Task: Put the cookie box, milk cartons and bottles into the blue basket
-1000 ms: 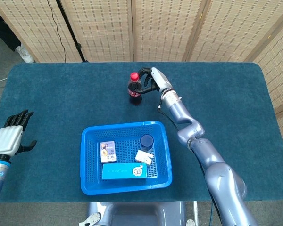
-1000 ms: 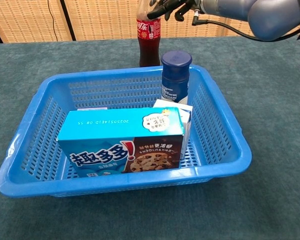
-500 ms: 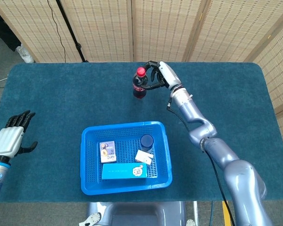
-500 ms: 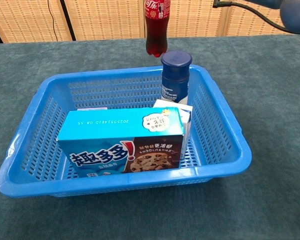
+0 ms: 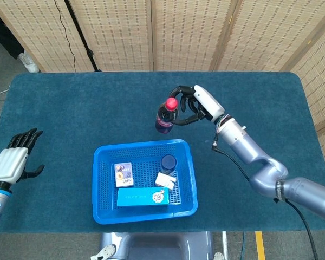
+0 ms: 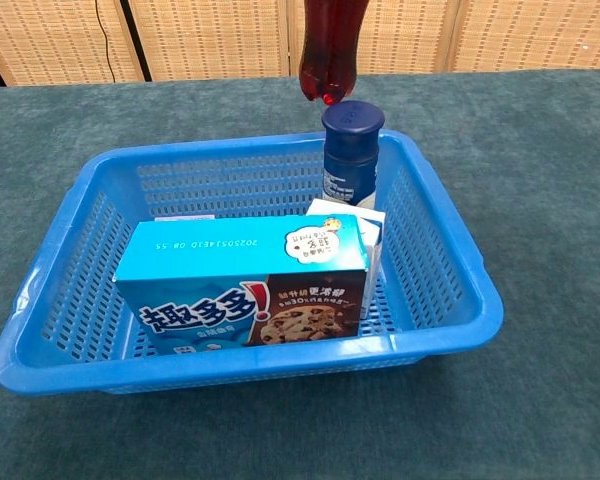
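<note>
My right hand (image 5: 192,105) grips a red-capped cola bottle (image 5: 166,115) by its neck and holds it in the air just beyond the far rim of the blue basket (image 5: 100,176). In the chest view only the bottle's dark lower part (image 6: 328,50) shows, hanging above the basket's back wall (image 6: 230,160). Inside the basket lie a cookie box (image 5: 143,197), two small milk cartons (image 5: 123,174) (image 5: 165,180) and a blue-capped bottle (image 5: 168,162). My left hand (image 5: 13,160) is open with fingers spread at the table's left edge.
The dark teal table (image 5: 70,114) stretches around the basket. Woven folding screens (image 5: 189,32) stand behind the far edge. A black stand leg (image 5: 89,54) rises at the back left.
My right hand has lifted the cola bottle off the table and carried it nearer and to the right, toward the basket's far rim. The left hand has barely moved.
</note>
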Controlling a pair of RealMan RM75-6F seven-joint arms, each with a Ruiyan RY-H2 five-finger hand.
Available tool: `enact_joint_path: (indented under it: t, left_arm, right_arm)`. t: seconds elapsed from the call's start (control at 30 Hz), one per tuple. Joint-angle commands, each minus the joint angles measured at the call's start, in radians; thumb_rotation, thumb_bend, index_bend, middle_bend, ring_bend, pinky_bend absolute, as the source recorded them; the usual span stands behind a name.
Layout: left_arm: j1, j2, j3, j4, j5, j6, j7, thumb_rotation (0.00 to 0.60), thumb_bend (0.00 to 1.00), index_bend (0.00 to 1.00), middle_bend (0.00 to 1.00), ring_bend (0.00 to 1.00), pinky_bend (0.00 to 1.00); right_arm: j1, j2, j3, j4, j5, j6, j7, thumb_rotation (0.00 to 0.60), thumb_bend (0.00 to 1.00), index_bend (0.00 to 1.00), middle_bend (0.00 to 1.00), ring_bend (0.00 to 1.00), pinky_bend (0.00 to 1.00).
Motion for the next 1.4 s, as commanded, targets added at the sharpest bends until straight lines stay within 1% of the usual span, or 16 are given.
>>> enact_joint_path:
  t: [0.03,0.13,0.23,0.43,0.6,1.03,1.27,1.4]
  left_arm:
    - [0.003,0.003,0.003,-0.003,0.012,0.005,-0.007,0.6,0.29,0.0,0.0,0.0,0.0]
    - [0.006,0.004,0.005,-0.004,0.021,0.007,-0.012,0.6,0.29,0.0,0.0,0.0,0.0]
    - [0.008,0.006,0.006,-0.004,0.027,0.009,-0.017,0.6,0.29,0.0,0.0,0.0,0.0]
    - [0.011,0.01,0.006,-0.002,0.035,0.011,-0.03,0.6,0.29,0.0,0.0,0.0,0.0]
    - [0.007,0.011,0.007,0.0,0.036,0.001,-0.033,0.6,0.29,0.0,0.0,0.0,0.0]
    - [0.008,0.013,0.007,0.002,0.043,0.0,-0.04,0.6,0.29,0.0,0.0,0.0,0.0]
    - [0.006,0.013,0.007,0.006,0.042,-0.006,-0.044,0.6,0.29,0.0,0.0,0.0,0.0]
    - [0.006,0.014,0.008,0.005,0.044,-0.007,-0.045,0.6,0.29,0.0,0.0,0.0,0.0]
  right_arm:
    - [-0.087,0.177,0.023,-0.234,0.02,0.044,-0.103,0.6,0.47,0.6,0.6,0.64,0.84]
    - [-0.094,0.195,0.029,-0.282,0.038,0.042,-0.142,0.6,0.47,0.6,0.6,0.64,0.84]
    - [-0.095,0.193,0.032,-0.298,0.056,0.034,-0.167,0.6,0.47,0.6,0.6,0.64,0.84]
    - [-0.088,0.165,0.033,-0.309,0.089,0.01,-0.21,0.6,0.47,0.6,0.6,0.64,0.84]
    - [-0.074,0.136,0.027,-0.321,0.122,-0.044,-0.229,0.6,0.47,0.6,0.6,0.64,0.84]
    - [-0.043,0.011,0.015,-0.273,0.193,-0.093,-0.331,0.6,0.47,0.6,0.6,0.64,0.84]
    - [-0.05,-0.021,-0.001,-0.25,0.173,-0.099,-0.366,0.6,0.47,0.6,0.6,0.63,0.84]
    - [-0.054,-0.041,-0.019,-0.212,0.14,-0.107,-0.382,0.6,0.47,0.6,0.6,0.61,0.84]
